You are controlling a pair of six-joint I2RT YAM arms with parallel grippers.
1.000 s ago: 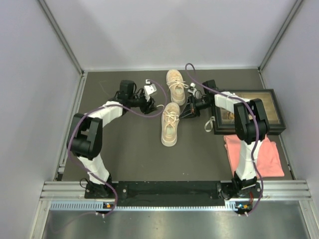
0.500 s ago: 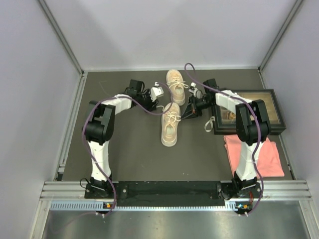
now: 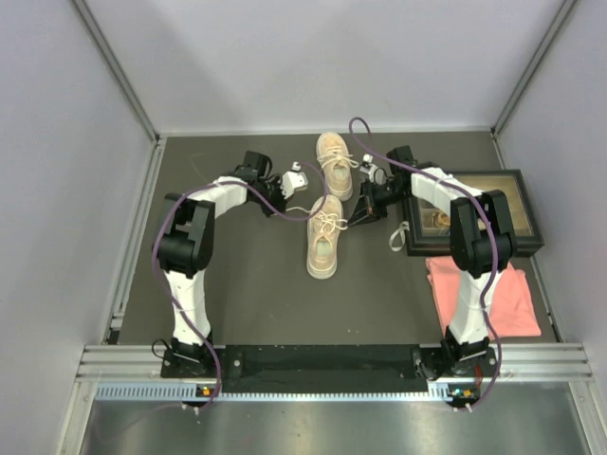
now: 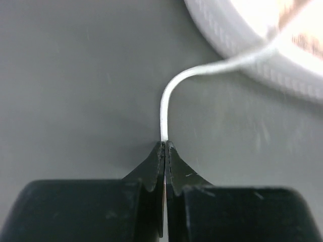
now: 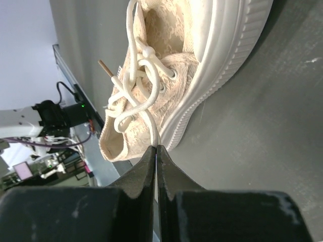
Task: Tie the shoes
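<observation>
Black jaws of the left gripper (image 4: 164, 146) press together on a white lace (image 4: 165, 108). From the pinch it rises and curves toward a pale sole (image 4: 252, 55), too blurred to tell which shoe it belongs to. The right gripper (image 5: 155, 148) is also closed, nipping a second lace strand (image 5: 150, 126) just below the tangle of crossed laces on the near shoe (image 5: 171, 70), which rests on the dark table (image 5: 262, 126). The top view shows both pinches, if small. It also shows the near shoe lying between both grippers, the far shoe (image 3: 334, 163) just beyond it, and a black-rimmed box (image 3: 474, 213) and pink cloth (image 3: 484, 294) to the right.
</observation>
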